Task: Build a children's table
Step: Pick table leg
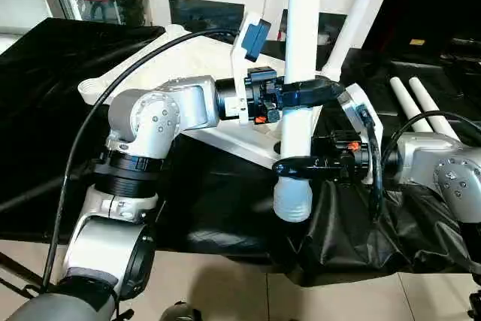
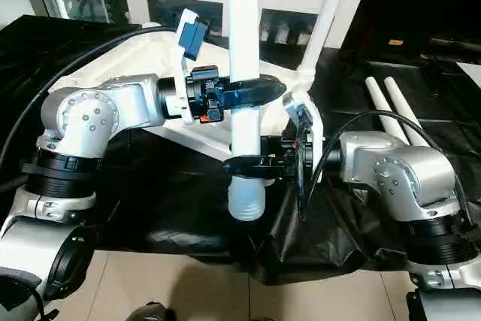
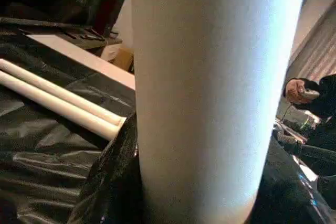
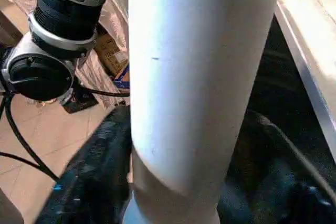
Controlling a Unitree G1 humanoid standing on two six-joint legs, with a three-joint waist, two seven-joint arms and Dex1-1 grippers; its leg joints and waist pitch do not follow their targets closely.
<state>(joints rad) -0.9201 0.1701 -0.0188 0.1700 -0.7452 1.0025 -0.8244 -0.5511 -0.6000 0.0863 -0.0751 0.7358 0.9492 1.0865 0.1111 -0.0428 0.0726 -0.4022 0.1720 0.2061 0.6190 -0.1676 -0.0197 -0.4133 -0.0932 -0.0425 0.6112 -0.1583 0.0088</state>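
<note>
Two claws, left claw (image 1: pixel 289 94) and right claw (image 1: pixel 301 163), both clamped on one upright leg (image 1: pixel 302 28), two spare legs (image 1: pixel 421 99) lying beside, one tabletop (image 1: pixel 188 62).

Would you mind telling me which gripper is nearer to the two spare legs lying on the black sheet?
Right. The right gripper clasps the upright leg low, nearer the spare legs; the left gripper grips higher, farther away.
</note>
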